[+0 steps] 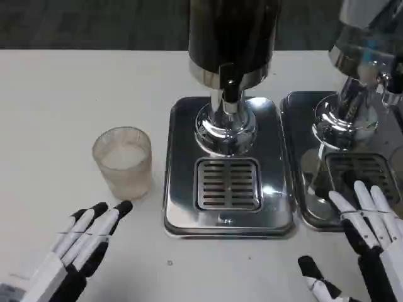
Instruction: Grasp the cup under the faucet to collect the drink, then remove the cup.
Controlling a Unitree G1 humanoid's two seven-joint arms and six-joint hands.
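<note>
A clear ribbed cup (123, 161) stands upright on the white table, left of the drink dispenser (230, 44). The dispenser's black faucet (230, 88) hangs above a slotted drip grate (228, 184) set in a steel base (179, 157); nothing stands on the grate. My left hand (79, 248) hovers above the table at the front left, fingers stretched toward the cup and a short way from its base, holding nothing. My right hand (368, 236) is at the front right, fingers spread, over the front edge of the neighbouring base.
A second dispenser (362, 56) with its own steel base (299, 157) and grate stands at the right, close beside the first. Bare white table lies behind and left of the cup and along the front edge.
</note>
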